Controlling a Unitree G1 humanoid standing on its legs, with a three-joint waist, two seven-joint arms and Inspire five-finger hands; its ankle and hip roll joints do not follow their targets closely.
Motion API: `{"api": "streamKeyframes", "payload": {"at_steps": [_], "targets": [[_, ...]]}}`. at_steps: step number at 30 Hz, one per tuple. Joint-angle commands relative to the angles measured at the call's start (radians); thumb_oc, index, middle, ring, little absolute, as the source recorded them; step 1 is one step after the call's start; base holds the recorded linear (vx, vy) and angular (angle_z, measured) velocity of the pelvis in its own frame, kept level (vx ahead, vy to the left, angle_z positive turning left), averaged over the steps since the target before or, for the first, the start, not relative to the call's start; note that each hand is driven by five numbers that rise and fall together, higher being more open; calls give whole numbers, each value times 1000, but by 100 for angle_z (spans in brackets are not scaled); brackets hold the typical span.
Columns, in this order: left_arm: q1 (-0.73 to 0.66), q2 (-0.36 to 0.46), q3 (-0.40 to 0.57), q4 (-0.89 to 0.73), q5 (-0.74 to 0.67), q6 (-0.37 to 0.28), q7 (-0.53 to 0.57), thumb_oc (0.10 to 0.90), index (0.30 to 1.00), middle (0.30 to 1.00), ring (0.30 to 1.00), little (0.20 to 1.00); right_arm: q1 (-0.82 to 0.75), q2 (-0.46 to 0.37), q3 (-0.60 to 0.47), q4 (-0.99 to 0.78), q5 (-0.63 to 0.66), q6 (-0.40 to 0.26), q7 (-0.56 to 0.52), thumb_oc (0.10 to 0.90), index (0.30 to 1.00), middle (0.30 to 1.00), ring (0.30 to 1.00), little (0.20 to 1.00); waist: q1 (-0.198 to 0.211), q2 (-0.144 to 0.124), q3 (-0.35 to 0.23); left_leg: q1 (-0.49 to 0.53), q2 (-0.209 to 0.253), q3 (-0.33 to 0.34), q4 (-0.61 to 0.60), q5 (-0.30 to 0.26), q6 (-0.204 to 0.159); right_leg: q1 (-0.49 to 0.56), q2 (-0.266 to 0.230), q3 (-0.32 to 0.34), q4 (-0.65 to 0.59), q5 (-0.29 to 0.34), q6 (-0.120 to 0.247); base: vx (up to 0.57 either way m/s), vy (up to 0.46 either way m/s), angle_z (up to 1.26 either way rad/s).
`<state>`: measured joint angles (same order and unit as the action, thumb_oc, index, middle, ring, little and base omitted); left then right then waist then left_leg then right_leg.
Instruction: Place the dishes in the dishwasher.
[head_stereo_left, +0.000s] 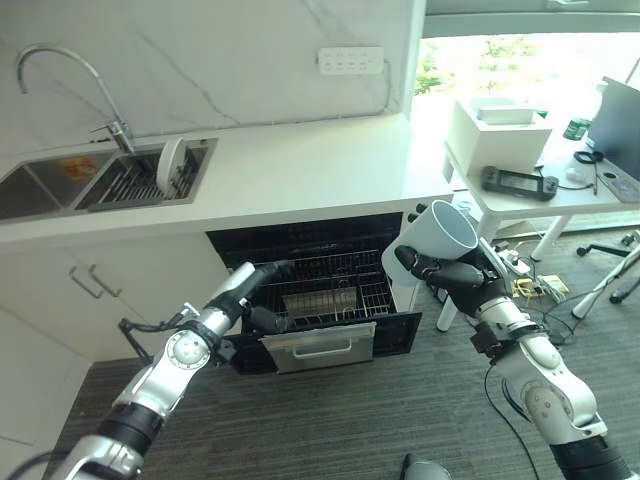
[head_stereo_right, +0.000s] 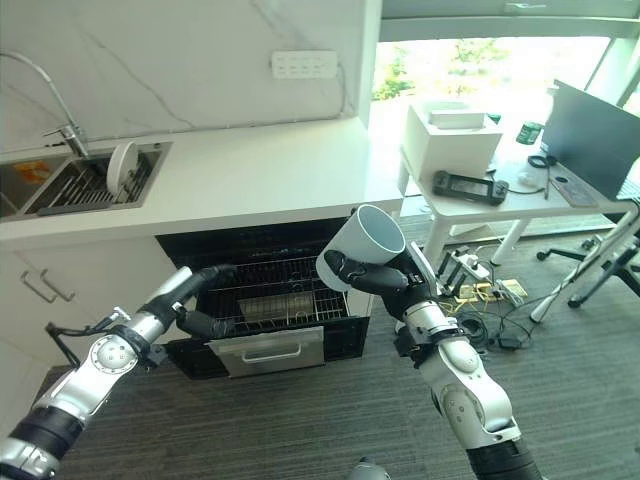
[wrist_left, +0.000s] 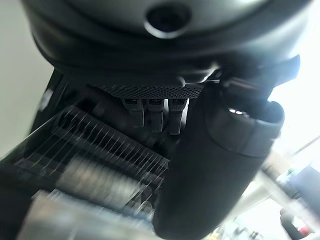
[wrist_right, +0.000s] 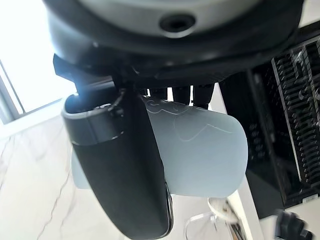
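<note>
Gripping a pale blue cup (head_stereo_left: 440, 235) in the right hand (head_stereo_left: 452, 272), fingers and thumb curled round its wall, mouth tilted up, aloft just right of the open dishwasher (head_stereo_left: 320, 290), likely ready for lowering in. Moving over the pulled-out wire rack (head_stereo_left: 325, 285), the left hand (head_stereo_left: 258, 290), fingers fairly straight. Standing upright in the sink rack (head_stereo_left: 140, 185) on the tabletop (head_stereo_left: 300, 165), a white plate (head_stereo_left: 171, 163), waiting.

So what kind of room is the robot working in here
Most likely a home or office kitchen: a sink with a tap set in a white counter, and an open dishwasher beneath. A desk stands alongside.
</note>
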<state>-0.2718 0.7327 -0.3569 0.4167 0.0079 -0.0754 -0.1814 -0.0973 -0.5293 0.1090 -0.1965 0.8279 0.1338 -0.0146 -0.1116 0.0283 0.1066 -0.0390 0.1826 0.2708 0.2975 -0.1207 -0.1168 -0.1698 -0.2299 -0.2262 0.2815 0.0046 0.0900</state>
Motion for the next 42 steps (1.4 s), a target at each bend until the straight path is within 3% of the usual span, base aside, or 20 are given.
{"api": "streamKeyframes", "payload": {"at_steps": [1, 7, 14, 27, 33, 36, 38, 42], "targets": [[-146, 47, 53, -12, 17, -27, -3, 800, 900, 900, 900, 900, -125, -4, -88, -88, 31, -63, 51, 400, 300, 300, 300, 300, 8, 2, -24, 34, 37, -31, 2, -89, 13, 67, -70, 15, 18, -95, 122, -18, 21, -20], [-225, 16, 3, 171, 48, 42, -22, 800, 900, 900, 900, 900, -144, -16, -73, -79, 28, -31, 68, 400, 300, 300, 300, 300, -28, 12, -22, 46, 44, 0, 2, -94, 11, 63, -55, 44, 18, -102, 120, -13, 18, -11], [-276, -55, 4, 438, 53, 38, 14, 800, 900, 900, 900, 900, -167, -40, -61, -87, 23, 14, 90, 400, 300, 300, 300, 300, -73, 22, -28, 57, 48, 38, 2, -95, 8, 57, -42, 76, 18, -107, 115, 7, 32, -16], [-186, -177, 10, 674, 105, 95, -43, 800, 900, 900, 900, 900, -145, -66, -79, -137, 33, 57, 121, 400, 300, 300, 300, 300, -118, 16, -31, 61, 56, 81, 2, -101, 7, 36, -26, 113, 18, -111, 112, 12, 12, -10], [-155, -271, -26, 781, 143, 243, -223, 800, 900, 900, 900, 900, -140, -57, -69, -154, 37, 70, 124, 400, 300, 300, 300, 300, -133, 9, -32, 67, 61, 95, 2, -104, 11, 34, -20, 119, 18, -113, 112, 14, -11, -11], [-136, -322, -81, 856, 193, 332, -416, 800, 900, 900, 900, 900, -153, -50, -49, -170, 33, 94, 122, 400, 300, 300, 300, 300, -147, 11, -31, 73, 65, 105, 2, -106, 11, 33, -17, 124, 18, -116, 110, 18, 15, -5], [-122, -346, -106, 885, 222, 364, -494, 800, 900, 900, 900, 900, -161, -46, -45, -170, 34, 107, 125, 400, 300, 300, 300, 300, -153, 17, -32, 88, 62, 99, 2, -133, 5, 46, -18, 128, 18, -138, 120, 105, 68, -13], [-96, -372, -149, 899, 298, 403, -643, 800, 900, 900, 900, 900, -180, -36, -30, -166, 26, 127, 137, 400, 300, 300, 300, 300, -162, 23, -32, 89, 61, 110, 2, -134, 4, 46, -18, 133, 18, -143, 117, 32, 47, -9]]}}
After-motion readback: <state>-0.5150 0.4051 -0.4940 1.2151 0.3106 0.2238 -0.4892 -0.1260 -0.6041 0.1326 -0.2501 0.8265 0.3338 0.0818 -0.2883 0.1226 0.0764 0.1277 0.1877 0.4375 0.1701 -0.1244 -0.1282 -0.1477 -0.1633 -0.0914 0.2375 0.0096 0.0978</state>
